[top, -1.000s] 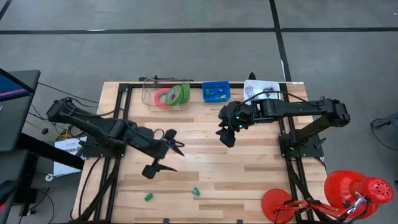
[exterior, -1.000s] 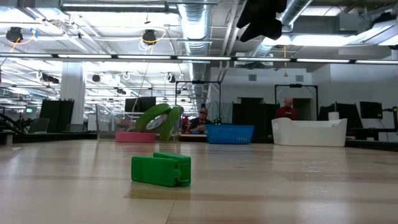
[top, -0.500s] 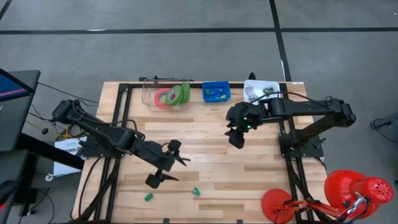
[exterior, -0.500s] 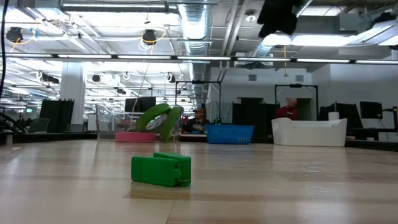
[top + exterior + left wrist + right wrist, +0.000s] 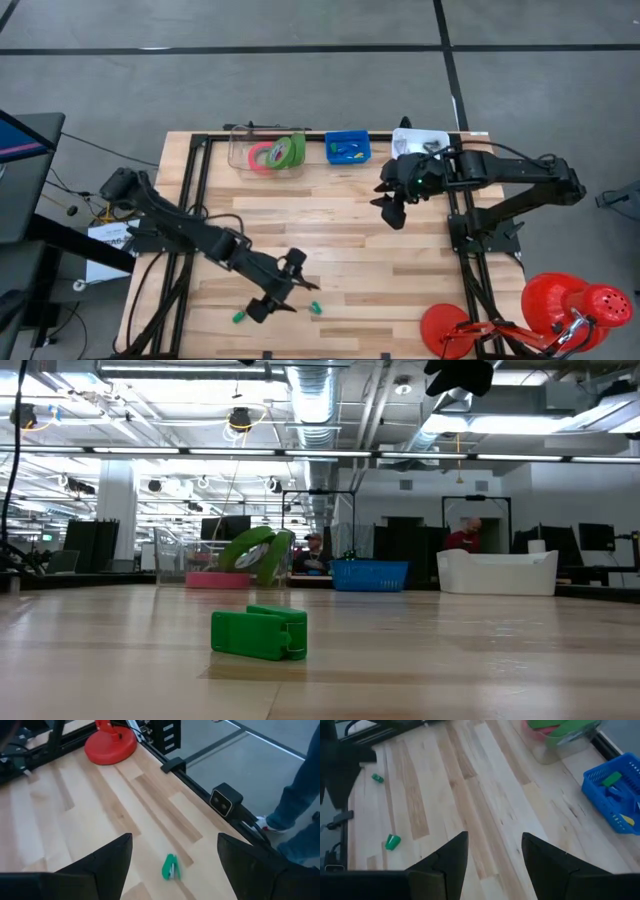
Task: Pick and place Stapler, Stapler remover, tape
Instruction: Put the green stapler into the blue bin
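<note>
A small green stapler-like piece [image 5: 314,307] lies on the wooden table near its near edge; it also shows in the left wrist view [image 5: 170,867] and the low view [image 5: 258,633]. A second small green piece [image 5: 238,317] lies to its left. My left gripper [image 5: 282,286] is open just short of the first piece, which shows ahead between its fingers [image 5: 175,842]. The pink-red and green tape rolls [image 5: 275,153] stand in a clear bin at the far edge. My right gripper [image 5: 392,207] is open and empty, raised over the table's right part [image 5: 495,837].
A blue basket [image 5: 347,148] with small items and a white tray [image 5: 420,140] stand at the far edge, right of the clear bin. A red lamp base [image 5: 450,330] sits at the near right corner. A person's legs [image 5: 295,810] stand beyond the table's near edge.
My left gripper has gone toward the table's near edge and to the right, toward the green stapler-like piece, staying open. My right gripper has drawn back toward the table's right and far edges. The green pieces have not moved.
</note>
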